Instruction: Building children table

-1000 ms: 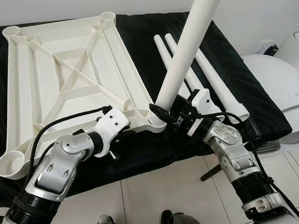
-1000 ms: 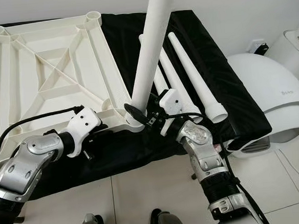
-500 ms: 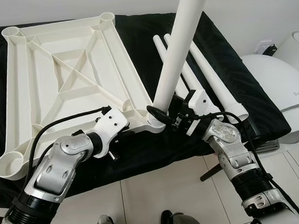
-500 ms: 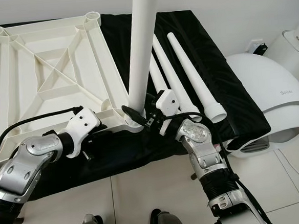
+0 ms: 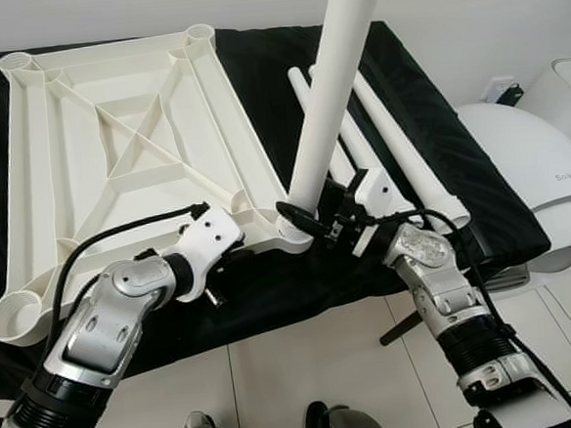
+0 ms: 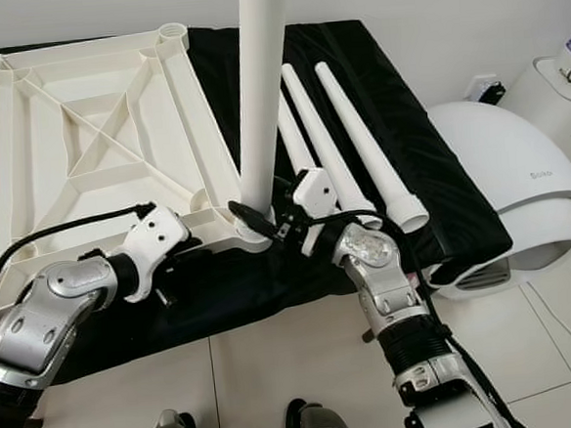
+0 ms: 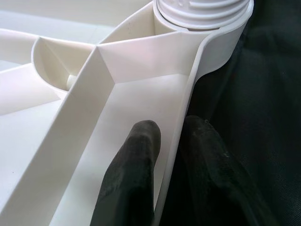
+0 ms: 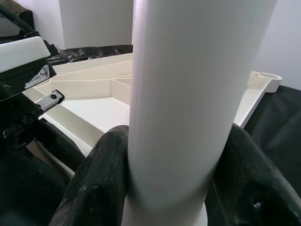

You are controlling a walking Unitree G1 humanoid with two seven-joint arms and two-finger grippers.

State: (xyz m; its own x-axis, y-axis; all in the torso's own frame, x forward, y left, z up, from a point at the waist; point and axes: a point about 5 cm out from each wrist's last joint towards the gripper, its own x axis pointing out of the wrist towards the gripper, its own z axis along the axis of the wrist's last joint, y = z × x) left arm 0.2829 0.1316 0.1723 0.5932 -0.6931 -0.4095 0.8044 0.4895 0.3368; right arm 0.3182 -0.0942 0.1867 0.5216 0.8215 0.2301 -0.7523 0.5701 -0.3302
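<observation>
The white tabletop (image 5: 115, 157) lies upside down on a black cloth (image 5: 256, 79), its ribbed underside facing up and a round socket at each corner. At the corner nearest the robot's right side, a long white leg (image 5: 330, 83) stands in the socket (image 5: 292, 235), rising nearly upright with a slight lean. The right gripper (image 5: 310, 217) is clamped around the base of that leg just above the socket; in the right wrist view its two black fingers (image 8: 99, 183) press on either side of the tube. The left gripper (image 7: 171, 155) is just beside that same corner, pinching the tabletop's outer rim (image 7: 186, 122), one finger inside the frame and one outside against the cloth. Three spare legs (image 6: 359, 140) lie side by side on the cloth, beyond the standing leg and away from the tabletop, their wide ends toward the robot. A rounded white appliance (image 5: 533, 172) sits on the tiled floor (image 5: 306, 359) past the cloth's edge, on the spare legs' far side
</observation>
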